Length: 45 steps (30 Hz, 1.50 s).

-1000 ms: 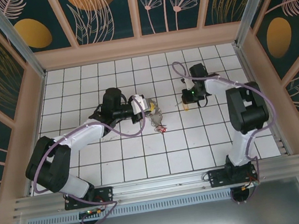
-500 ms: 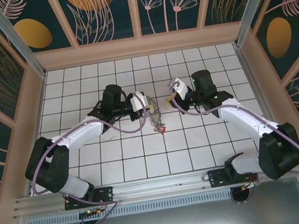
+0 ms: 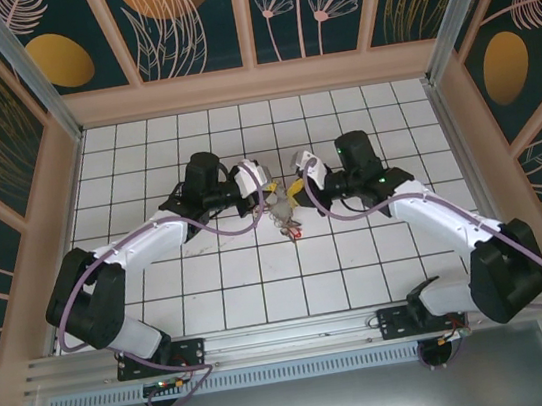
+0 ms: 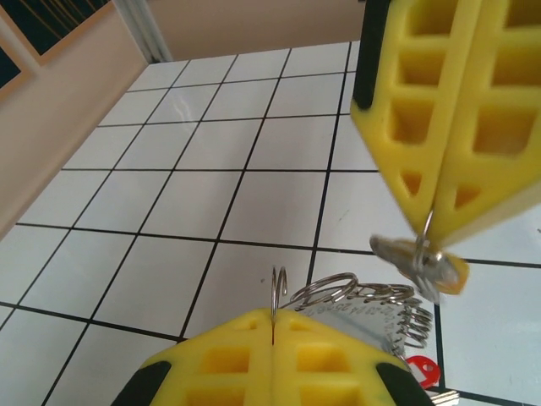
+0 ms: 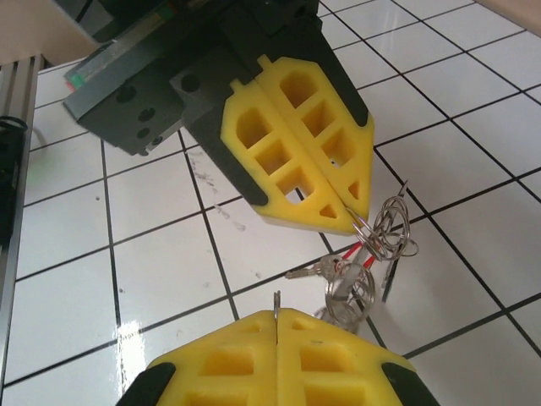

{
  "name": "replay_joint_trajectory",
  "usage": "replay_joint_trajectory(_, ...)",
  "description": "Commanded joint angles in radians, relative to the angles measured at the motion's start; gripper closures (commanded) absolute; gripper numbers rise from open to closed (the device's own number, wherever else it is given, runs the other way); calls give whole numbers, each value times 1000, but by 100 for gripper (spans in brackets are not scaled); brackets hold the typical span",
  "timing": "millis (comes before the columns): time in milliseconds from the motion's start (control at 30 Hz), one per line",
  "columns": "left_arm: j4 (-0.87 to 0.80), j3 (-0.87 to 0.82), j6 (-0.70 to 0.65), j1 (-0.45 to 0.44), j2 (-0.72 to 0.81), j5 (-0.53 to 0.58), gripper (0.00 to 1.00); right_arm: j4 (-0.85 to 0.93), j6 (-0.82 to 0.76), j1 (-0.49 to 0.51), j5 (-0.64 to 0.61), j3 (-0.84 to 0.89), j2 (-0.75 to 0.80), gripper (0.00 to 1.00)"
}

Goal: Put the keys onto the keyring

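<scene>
My left gripper (image 3: 270,196) is shut on a wire loop of the keyring (image 3: 285,219), a bundle of steel rings with silvery keys and red tags hanging below its tips. In the left wrist view the loop stands up from the closed left gripper (image 4: 272,320), and the rest of the keyring (image 4: 363,293) fans out to the right. My right gripper (image 4: 429,222) is shut on the keys (image 4: 418,258), small with a pale yellow tag, just above that bundle. In the right wrist view a sliver of the keys (image 5: 276,301) pokes from the closed right gripper (image 5: 277,317), facing the left gripper (image 5: 353,216) and the keyring (image 5: 390,228).
The white tiled floor (image 3: 262,285) is boxed in by tan-framed dark teal patterned walls (image 3: 254,82) at the back and on both sides. An aluminium rail (image 3: 290,337) runs along the near edge by the arm bases.
The right arm has swung left from the right side of the floor, bringing the keys up to the left gripper's tips. The left gripper has held the keyring almost still.
</scene>
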State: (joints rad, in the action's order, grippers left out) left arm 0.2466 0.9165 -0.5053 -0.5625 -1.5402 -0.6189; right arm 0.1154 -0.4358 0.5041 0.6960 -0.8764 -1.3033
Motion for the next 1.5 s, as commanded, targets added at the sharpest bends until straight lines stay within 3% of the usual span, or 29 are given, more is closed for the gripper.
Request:
replay_joint_trajectory(0,95,-9,66,6,-3,-6,100,-100,78,14,-46,-21,-33,100)
replay_joint_trajectory(500,105,-7,77,-17,-14,36,100,-271,273,7,-36,-37,-123,100)
replay_joint_trajectory(1167,137,-20,89,-23,-24,58,100,-290,282,-3,-88,-47,-112,100)
replay_joint_trajectory(1467,132,-1,113,-23,-58,39,100,-377,254,23,-98,-3,-80,100)
